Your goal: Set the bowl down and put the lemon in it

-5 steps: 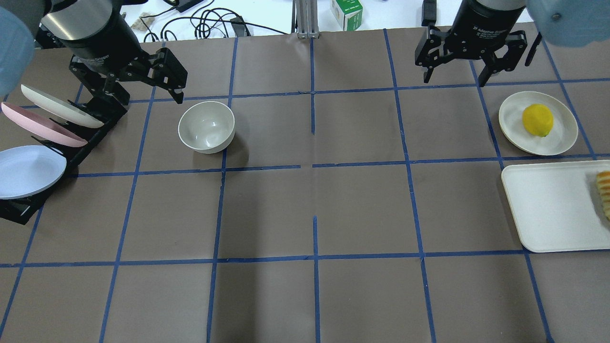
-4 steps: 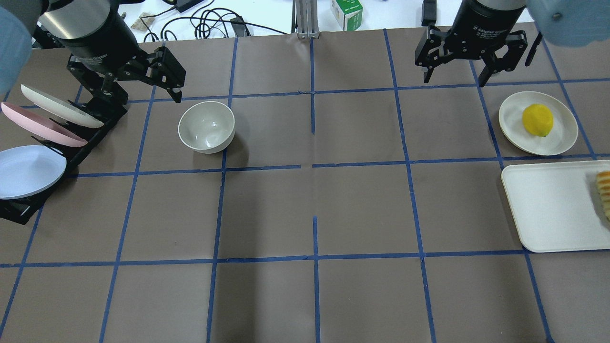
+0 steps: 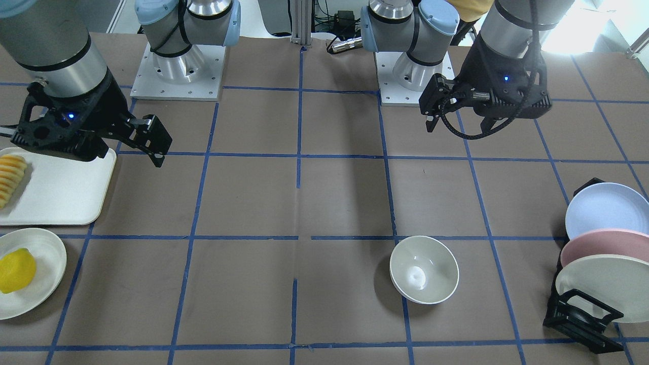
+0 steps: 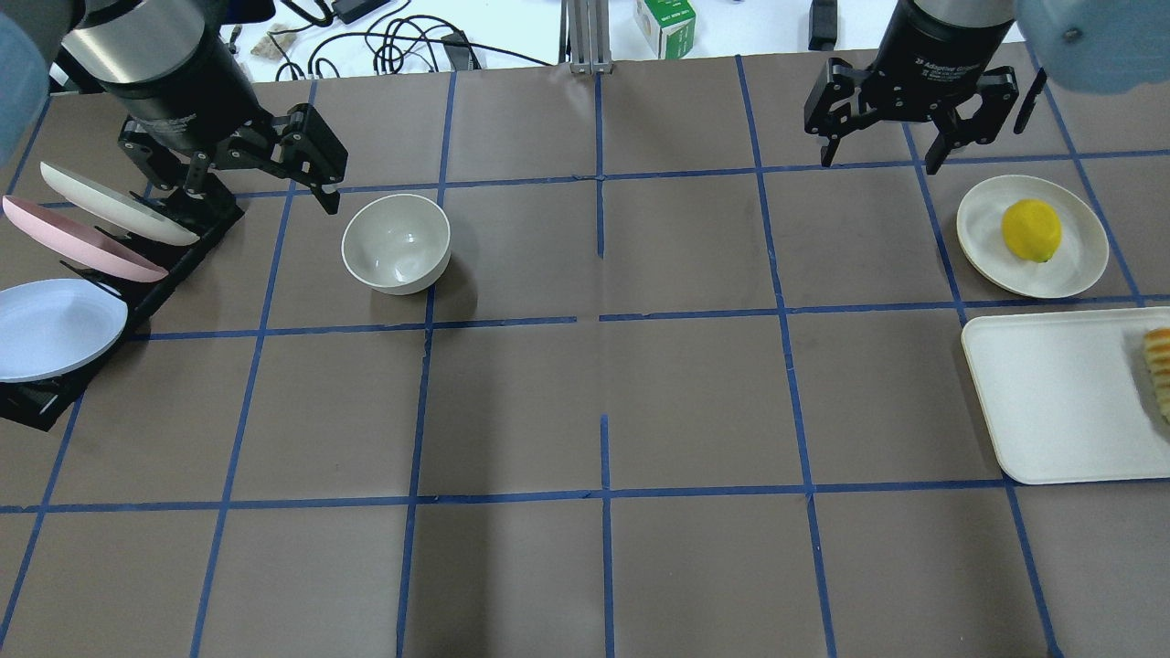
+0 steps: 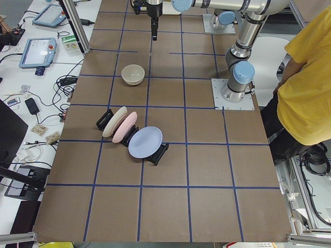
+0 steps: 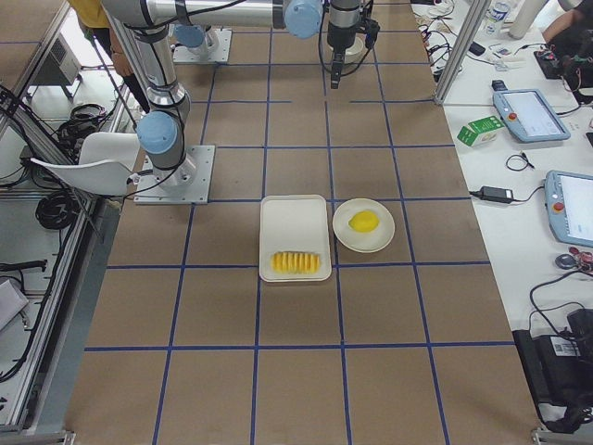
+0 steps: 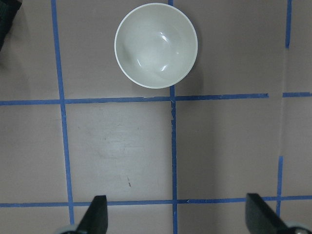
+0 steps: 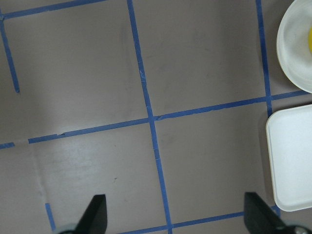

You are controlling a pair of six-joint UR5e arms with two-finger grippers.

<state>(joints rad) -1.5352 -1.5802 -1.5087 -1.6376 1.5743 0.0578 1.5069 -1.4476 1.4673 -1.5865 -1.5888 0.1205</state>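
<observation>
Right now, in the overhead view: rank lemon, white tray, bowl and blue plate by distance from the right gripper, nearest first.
Measured from the right gripper:
1. lemon, close by on the right arm's side.
2. white tray, same side, further toward the view's bottom.
3. bowl, across the table on the left arm's side.
4. blue plate, at the far left edge.

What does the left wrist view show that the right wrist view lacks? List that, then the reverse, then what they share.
Left wrist only: the empty bowl, upright, ahead of the open left pincer. Right wrist only: part of the plate with a sliver of the lemon on it, and a corner of the white tray, off to one side of the open right pincer. Both: the brown table, blue tape lines, and two black fingertips spread wide at the bottom edge.
</observation>
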